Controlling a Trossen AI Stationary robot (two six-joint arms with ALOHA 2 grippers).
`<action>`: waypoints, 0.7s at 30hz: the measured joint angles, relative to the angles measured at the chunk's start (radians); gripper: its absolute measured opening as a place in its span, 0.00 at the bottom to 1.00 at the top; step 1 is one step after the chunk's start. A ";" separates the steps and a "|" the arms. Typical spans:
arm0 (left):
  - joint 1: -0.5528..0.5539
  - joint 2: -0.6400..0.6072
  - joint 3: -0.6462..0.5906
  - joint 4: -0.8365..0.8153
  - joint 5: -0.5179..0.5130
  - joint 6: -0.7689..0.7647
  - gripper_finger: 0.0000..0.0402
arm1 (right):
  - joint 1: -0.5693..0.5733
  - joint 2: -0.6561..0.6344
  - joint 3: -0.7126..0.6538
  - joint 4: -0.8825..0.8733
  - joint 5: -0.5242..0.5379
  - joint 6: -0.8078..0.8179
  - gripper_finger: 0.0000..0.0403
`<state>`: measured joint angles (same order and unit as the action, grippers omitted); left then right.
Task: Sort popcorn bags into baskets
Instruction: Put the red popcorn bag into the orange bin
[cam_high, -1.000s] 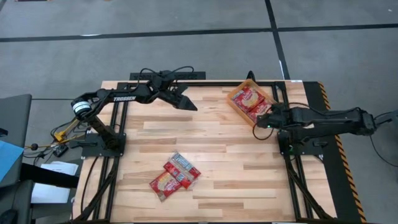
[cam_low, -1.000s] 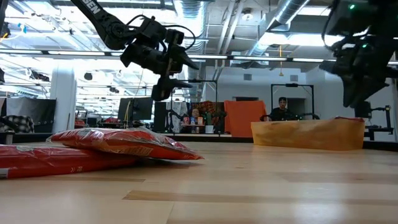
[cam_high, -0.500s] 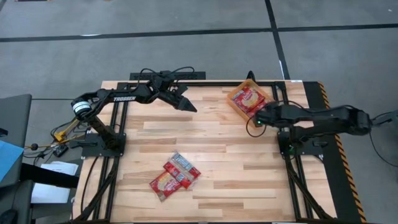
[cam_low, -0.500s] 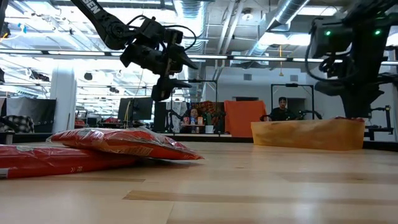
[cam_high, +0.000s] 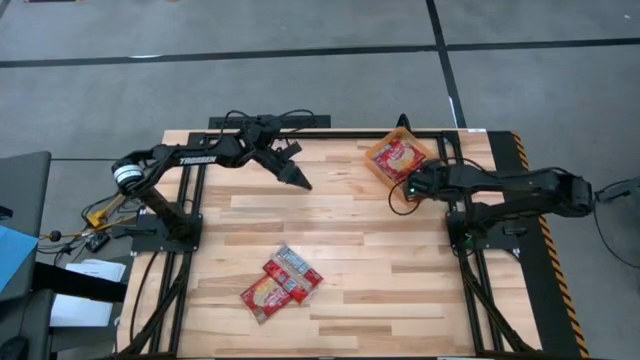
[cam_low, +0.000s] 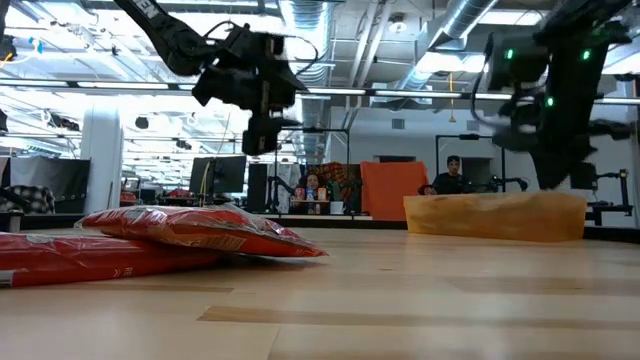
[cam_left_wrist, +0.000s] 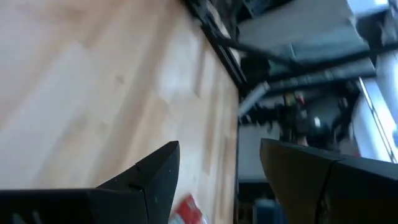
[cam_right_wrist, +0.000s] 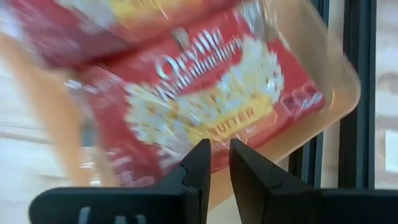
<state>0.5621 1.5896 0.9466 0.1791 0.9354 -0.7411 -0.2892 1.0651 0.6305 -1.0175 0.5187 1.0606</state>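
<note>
- Right now, right pincer (cam_high: 406, 191) hangs above the table (cam_high: 350, 250) just beside the near-left side of the basket (cam_high: 378, 168); fingers (cam_right_wrist: 198, 163) almost together with only a thin gap, nothing between them — clenched, empty.
- Right wrist view: basket (cam_right_wrist: 323, 93) below the pincer (cam_right_wrist: 214, 163), a bag (cam_right_wrist: 211, 99) with a yellow popcorn picture and "BUTTER" lying flat inside, another red bag partly over it at one end.
- High view: basket at the table's far right corner, orange, red bags (cam_high: 402, 157) filling it.
- Left pincer (cam_high: 297, 180) held in the air over the far-middle part of the table, well apart from the basket and from the loose bags; fingers (cam_left_wrist: 155, 174) about half open, released, nothing held.
- Loose bags (cam_high: 282, 282) in a small overlapping cluster on the near-middle of the table, flat; two of them.
- Low view: those two bags (cam_low: 190, 232) stacked at left foreground, basket (cam_low: 495, 216) at right farther back, both arms raised off the table.
- Person (cam_low: 455, 174) seated in the room far behind the table.
</note>
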 joint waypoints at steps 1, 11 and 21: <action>-0.011 -0.016 0.000 -0.028 0.009 0.029 0.52 | 0.009 -0.016 0.016 -0.014 0.004 -0.002 0.20; -0.309 -0.278 0.000 -0.778 -0.354 0.585 0.52 | 0.076 -0.141 0.099 -0.023 0.005 -0.052 0.20; -0.728 -0.350 0.000 -0.963 -0.756 0.799 0.52 | 0.093 -0.114 0.099 -0.008 0.009 -0.108 0.20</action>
<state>-0.1663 1.2401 0.9470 -0.7836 0.1799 0.0578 -0.1959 0.9507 0.7296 -1.0259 0.5278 0.9521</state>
